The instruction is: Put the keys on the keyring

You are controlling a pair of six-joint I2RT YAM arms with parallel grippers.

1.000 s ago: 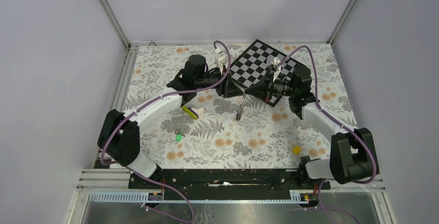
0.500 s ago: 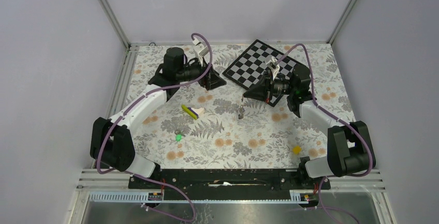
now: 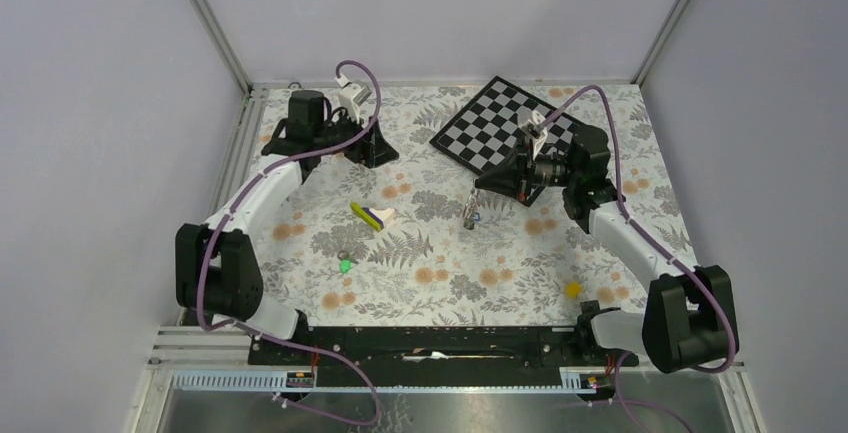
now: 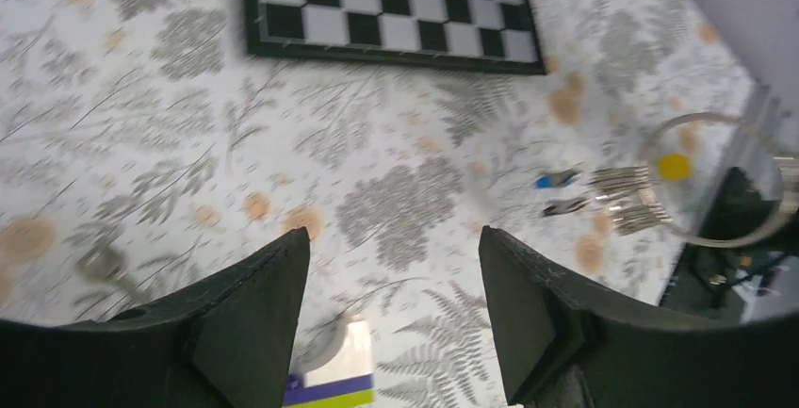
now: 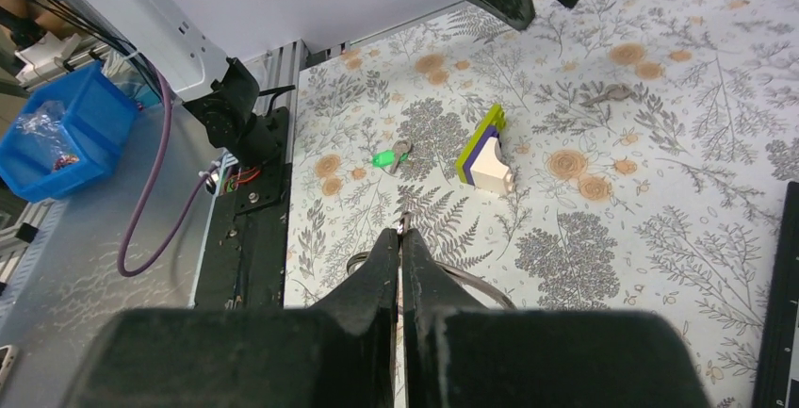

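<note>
The right gripper (image 5: 400, 241) is pinched closed on the keyring (image 4: 709, 116), held in the air just in front of the chessboard's (image 3: 498, 131) near corner. The left gripper (image 4: 391, 257) stands open and empty, off the chessboard's left corner.

Only the left wrist view shows what hangs on the ring: a blue-headed key (image 4: 546, 180) and a black-headed key (image 4: 563, 206), their metal shafts bunched together. The overhead view reduces them to a small dangling cluster. The right wrist view shows the green key (image 5: 384, 157) most clearly, lying on the table (image 3: 440, 283) well in front of the chessboard and to its left.

Count: at least four keys, one ring, one chessboard, one wedge block (image 3: 372, 215), one yellow cube (image 3: 572, 290).
</note>
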